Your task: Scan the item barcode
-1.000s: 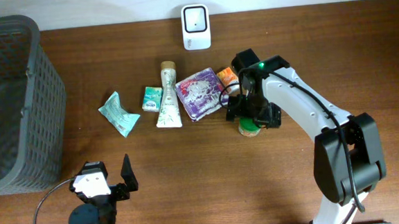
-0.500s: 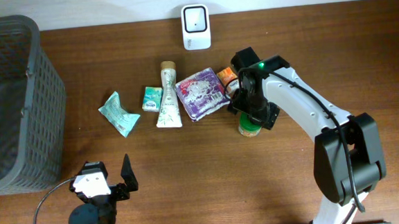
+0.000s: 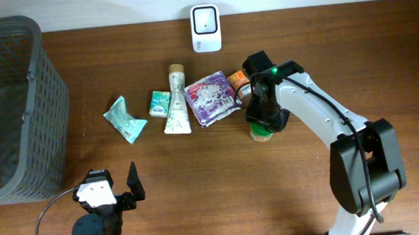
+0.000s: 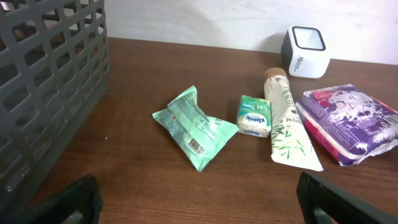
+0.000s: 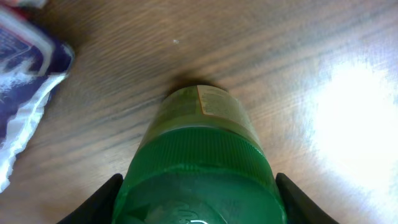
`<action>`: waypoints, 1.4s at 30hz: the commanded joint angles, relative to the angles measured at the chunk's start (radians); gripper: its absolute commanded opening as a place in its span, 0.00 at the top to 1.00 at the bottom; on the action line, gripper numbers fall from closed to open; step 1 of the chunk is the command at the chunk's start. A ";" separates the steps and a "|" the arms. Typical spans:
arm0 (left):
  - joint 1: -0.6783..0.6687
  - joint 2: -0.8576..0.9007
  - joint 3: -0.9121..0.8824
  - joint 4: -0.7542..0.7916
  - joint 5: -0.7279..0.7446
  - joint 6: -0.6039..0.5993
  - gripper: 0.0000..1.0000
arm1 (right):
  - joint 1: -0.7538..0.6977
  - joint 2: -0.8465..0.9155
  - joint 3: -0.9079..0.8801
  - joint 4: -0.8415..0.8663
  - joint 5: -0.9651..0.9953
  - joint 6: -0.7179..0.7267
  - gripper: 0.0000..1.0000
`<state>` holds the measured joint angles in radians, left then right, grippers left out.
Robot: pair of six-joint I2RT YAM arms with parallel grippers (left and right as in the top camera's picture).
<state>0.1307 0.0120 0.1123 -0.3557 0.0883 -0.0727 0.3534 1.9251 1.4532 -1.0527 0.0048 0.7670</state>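
1. The right gripper (image 3: 263, 120) is down over the small green-capped bottle (image 5: 208, 109), fingers (image 5: 107, 198) pressed against both sides of its cap.
2. The bottle stands upright right of centre on the brown wooden worktop (image 3: 199, 180), just beside the purple plastic packet (image 3: 210, 98).
3. The left gripper (image 4: 196, 186) waits near the front edge, jaws spread wide.

The scanner (image 3: 204, 19) is white with a dark window, on a brown wood-grain table (image 3: 200, 198). Below it lie a cream, tan-capped tube (image 3: 176, 105) printed with green leaves and a purple pack (image 3: 210, 98) with white markings. Below-right of it are a small orange pack (image 3: 237, 78) and a bottle (image 5: 199, 174) with a ribbed green cap. Below-left of it are a green-and-white tissue pack (image 4: 254, 116), a mint-green packet (image 4: 194, 127) and a dark grey gridded basket (image 3: 48, 105).
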 commanded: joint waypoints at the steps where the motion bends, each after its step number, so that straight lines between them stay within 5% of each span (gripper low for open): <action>1: 0.003 -0.005 -0.002 -0.006 -0.007 -0.009 0.01 | 0.002 -0.004 0.042 0.006 0.060 -0.390 0.55; 4: 0.003 -0.005 -0.002 -0.006 -0.007 -0.009 0.01 | 0.002 -0.004 0.088 0.001 0.060 -0.678 0.48; 6: 0.003 -0.005 -0.002 -0.006 -0.007 -0.009 0.01 | 0.002 -0.004 0.092 0.000 0.060 -0.800 0.29; 8: 0.003 -0.005 -0.002 -0.006 -0.007 -0.009 0.01 | 0.002 -0.004 0.092 -0.010 0.060 -0.845 0.00; 15: 0.003 -0.005 -0.002 -0.006 -0.007 -0.009 0.01 | 0.002 -0.004 0.092 -0.013 0.052 -0.778 0.01; 20: 0.003 -0.005 -0.002 -0.006 -0.007 -0.009 0.01 | 0.002 -0.004 0.092 -0.013 0.026 -0.296 0.01; 22: 0.003 -0.005 -0.002 -0.006 -0.007 -0.009 0.01 | 0.002 -0.004 0.092 -0.005 -0.016 -0.209 0.01; 42: 0.003 -0.005 -0.002 -0.006 -0.007 -0.009 0.01 | 0.000 0.076 0.088 0.083 0.054 -0.191 0.01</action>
<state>0.1307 0.0120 0.1123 -0.3561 0.0883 -0.0727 0.3534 1.9640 1.5261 -0.9936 0.0383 0.5720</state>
